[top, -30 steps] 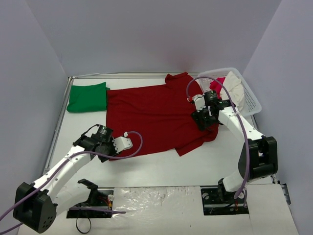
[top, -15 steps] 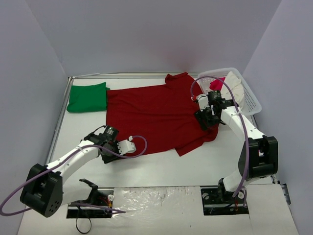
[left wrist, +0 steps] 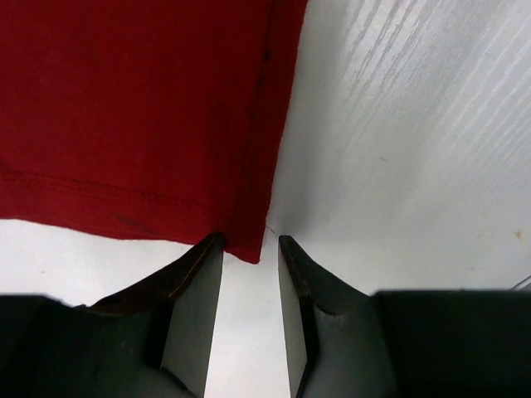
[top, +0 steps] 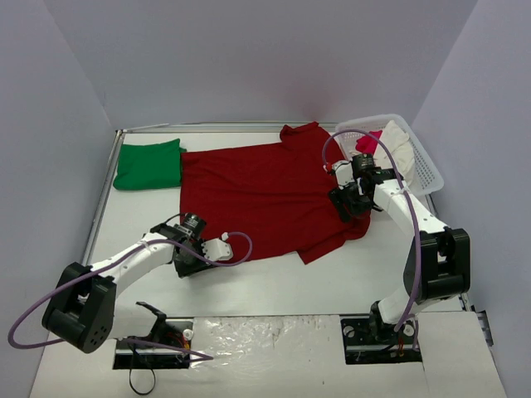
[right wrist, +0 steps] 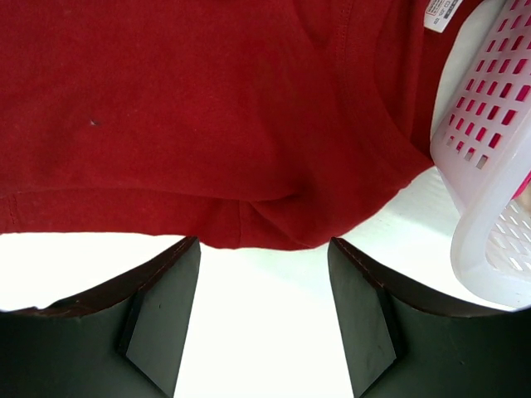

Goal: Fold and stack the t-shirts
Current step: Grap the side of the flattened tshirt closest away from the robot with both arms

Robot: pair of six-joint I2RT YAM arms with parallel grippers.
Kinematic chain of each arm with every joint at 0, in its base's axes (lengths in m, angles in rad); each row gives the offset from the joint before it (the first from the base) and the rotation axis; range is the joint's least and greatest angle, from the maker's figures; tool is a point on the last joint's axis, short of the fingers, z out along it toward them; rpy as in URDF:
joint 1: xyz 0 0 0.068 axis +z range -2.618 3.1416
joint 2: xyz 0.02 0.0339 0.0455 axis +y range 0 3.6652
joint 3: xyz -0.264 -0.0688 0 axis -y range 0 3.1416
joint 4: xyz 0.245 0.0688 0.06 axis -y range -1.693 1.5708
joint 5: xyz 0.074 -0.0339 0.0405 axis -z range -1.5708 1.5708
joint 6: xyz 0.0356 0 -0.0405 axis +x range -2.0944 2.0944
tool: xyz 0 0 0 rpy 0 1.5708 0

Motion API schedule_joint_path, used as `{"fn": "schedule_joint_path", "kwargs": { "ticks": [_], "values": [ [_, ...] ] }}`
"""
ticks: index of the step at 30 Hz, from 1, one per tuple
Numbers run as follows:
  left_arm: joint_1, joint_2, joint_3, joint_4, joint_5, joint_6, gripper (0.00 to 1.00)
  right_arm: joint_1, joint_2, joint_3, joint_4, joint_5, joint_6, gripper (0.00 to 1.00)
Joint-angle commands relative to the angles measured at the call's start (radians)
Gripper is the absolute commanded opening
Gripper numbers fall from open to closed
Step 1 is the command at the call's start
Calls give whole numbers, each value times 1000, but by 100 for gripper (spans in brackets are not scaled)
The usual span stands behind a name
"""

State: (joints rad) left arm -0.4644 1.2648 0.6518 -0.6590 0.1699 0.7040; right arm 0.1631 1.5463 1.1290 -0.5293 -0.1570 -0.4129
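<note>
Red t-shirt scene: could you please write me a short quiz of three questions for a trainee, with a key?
1. True or false: the green t-shirt lies folded at the far left corner of the table.
2. Which part of the dark red t-shirt lies at the fingertips of the left hand? A: a hem corner. B: the collar. C: the label.
3. In the right wrist view, what container shows beside the shirt?
Key: 1 true. 2 A. 3 the white basket.
</note>
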Motion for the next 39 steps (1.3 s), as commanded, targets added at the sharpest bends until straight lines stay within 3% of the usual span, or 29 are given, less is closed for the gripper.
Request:
{"fn": "schedule_joint_path", "kwargs": {
  "ticks": [1, 3, 6, 7, 13, 19, 24, 29, 39],
  "values": [
    [-10, 36, 55, -21, -6, 8, 32, -7, -9, -12, -18, -4, 0, 59],
    [-10, 51, 63, -24, -6, 8, 31, -5, -18, -15, -18, -3, -4, 60],
    [-8, 93, 83, -40, -12, -1, 3, -7, -25, -17, -18, 7, -4, 60],
    [-10, 99, 92, -44, -13, -3, 2, -7, -26, -20, -18, 11, -4, 60],
    [-8, 94, 100, -4, -75, -38, 2, 22, -32, -25, -66, 4, -33, 60],
    [72, 76, 247, 30, -124, -133, 2, 206, -63, 1, -136, 85, -55, 58],
    [151, 154, 413, -7, -96, -190, 2, 309, -37, 77, -250, -6, -96, 46],
    [158, 196, 437, 21, -124, -224, 2, 383, -6, 64, -360, -45, -162, 37],
    [201, 295, 451, 122, -185, -278, 2, 546, 109, 17, -387, -53, -208, 40]
  ]
}}
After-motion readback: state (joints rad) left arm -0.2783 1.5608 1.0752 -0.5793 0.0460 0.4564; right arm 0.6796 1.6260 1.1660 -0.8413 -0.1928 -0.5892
